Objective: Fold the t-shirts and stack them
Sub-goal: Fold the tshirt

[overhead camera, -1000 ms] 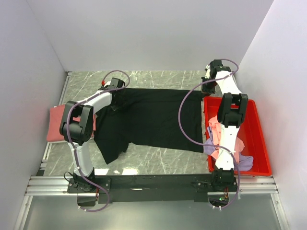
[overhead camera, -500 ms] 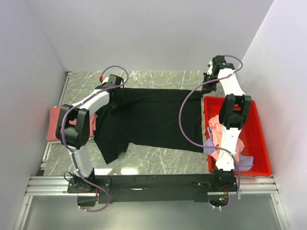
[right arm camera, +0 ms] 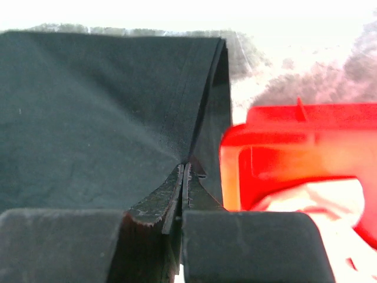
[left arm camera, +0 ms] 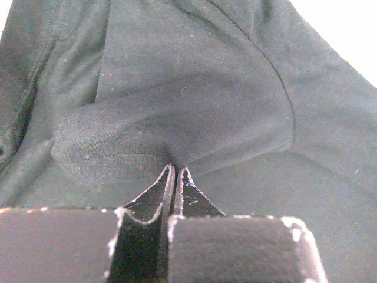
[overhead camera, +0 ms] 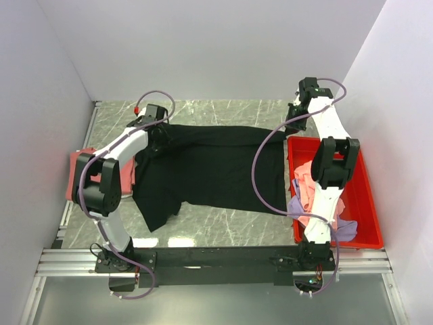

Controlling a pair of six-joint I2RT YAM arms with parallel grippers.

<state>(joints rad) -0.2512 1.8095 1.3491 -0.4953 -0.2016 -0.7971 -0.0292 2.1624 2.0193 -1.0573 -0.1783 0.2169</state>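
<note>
A large black t-shirt (overhead camera: 210, 166) lies spread across the marble table, one sleeve hanging toward the near left. My left gripper (overhead camera: 161, 137) is shut on a fold of it at the far left corner; in the left wrist view the jaws (left arm camera: 177, 168) pinch dark cloth (left arm camera: 194, 100). My right gripper (overhead camera: 292, 126) is shut on the far right corner, the hem (right arm camera: 203, 88) running up from the closed tips (right arm camera: 185, 165). A salmon-red t-shirt (overhead camera: 78, 169) lies folded at the left. Pink (overhead camera: 306, 184) and lavender (overhead camera: 298, 206) t-shirts sit in the bin.
A red plastic bin (overhead camera: 369, 203) stands at the right, its corner (right arm camera: 283, 127) right beside my right gripper. White walls close in the table at the left, back and right. Purple cables loop over both arms.
Both grippers have risen with the black shirt's far edge. The left elbow has swung out to the left and the right elbow has moved a little to the right.
</note>
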